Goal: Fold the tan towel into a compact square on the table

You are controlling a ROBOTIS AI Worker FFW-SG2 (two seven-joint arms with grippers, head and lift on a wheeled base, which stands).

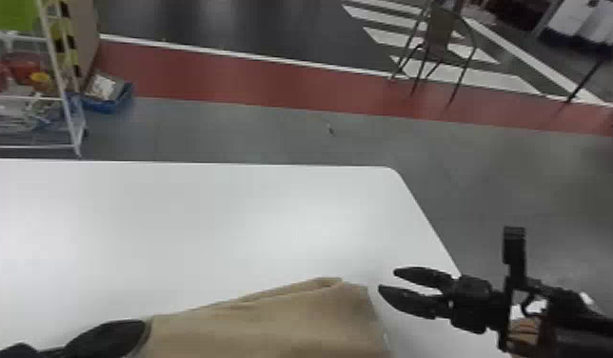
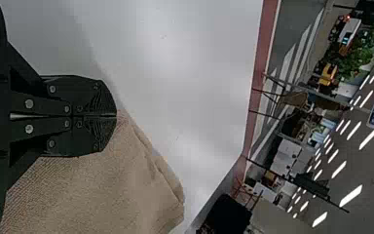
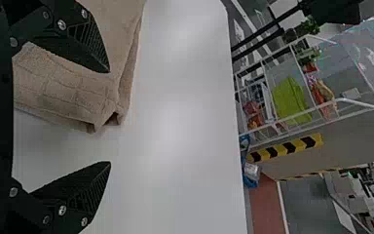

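Touches the tan towel (image 1: 272, 323) at its left edge with the left claw (image 1: 129, 333), along the near part of the white desk (image 1: 186, 228), and holds the right claw (image 1: 389, 281) with parted fingers just beside the towel's right edge, apart from it. Beyond the desk, takes in a white wire rack (image 1: 68, 114) at left, a blue bin (image 1: 101, 105) beside it, a red floor strip (image 1: 253, 78) and, toward the right, a chair (image 1: 436, 35).

A red floor band (image 1: 253, 83) crosses the gray floor (image 1: 234, 128).
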